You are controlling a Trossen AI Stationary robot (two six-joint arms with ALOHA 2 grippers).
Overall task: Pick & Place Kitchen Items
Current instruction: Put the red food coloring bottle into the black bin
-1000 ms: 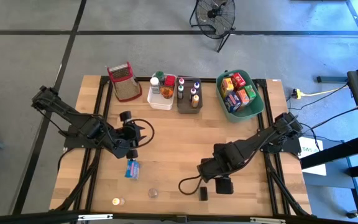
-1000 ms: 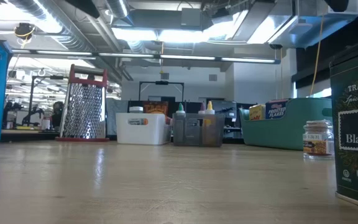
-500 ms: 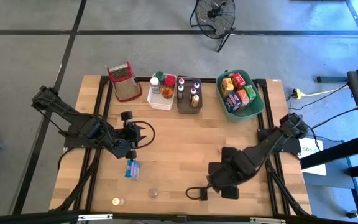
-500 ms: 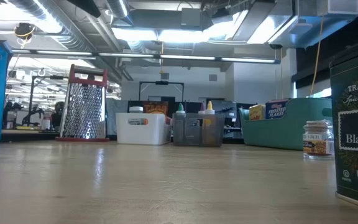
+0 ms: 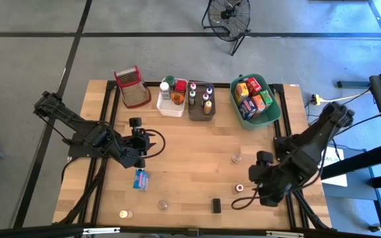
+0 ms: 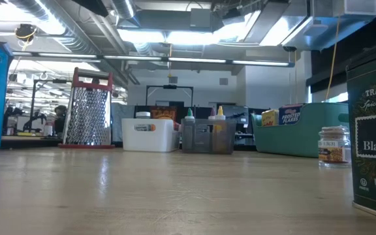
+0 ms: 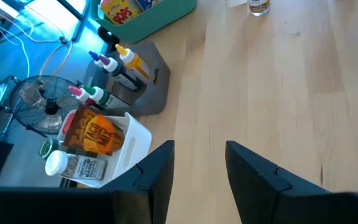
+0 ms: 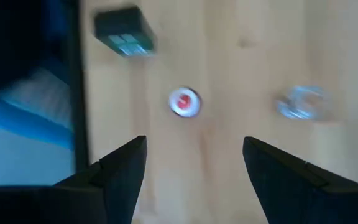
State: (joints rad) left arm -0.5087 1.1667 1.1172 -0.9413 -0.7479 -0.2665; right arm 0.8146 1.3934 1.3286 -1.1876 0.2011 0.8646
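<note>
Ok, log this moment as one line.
left gripper: open, empty, mid-table | right gripper: open, empty, above red-capped jar | black tin: on table, untouched

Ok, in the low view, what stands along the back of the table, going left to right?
Red-rimmed grater → white bin → grey bin holding squeeze bottles → green bin with boxes → small spice jar, which stands nearer the camera than the bins.
</note>
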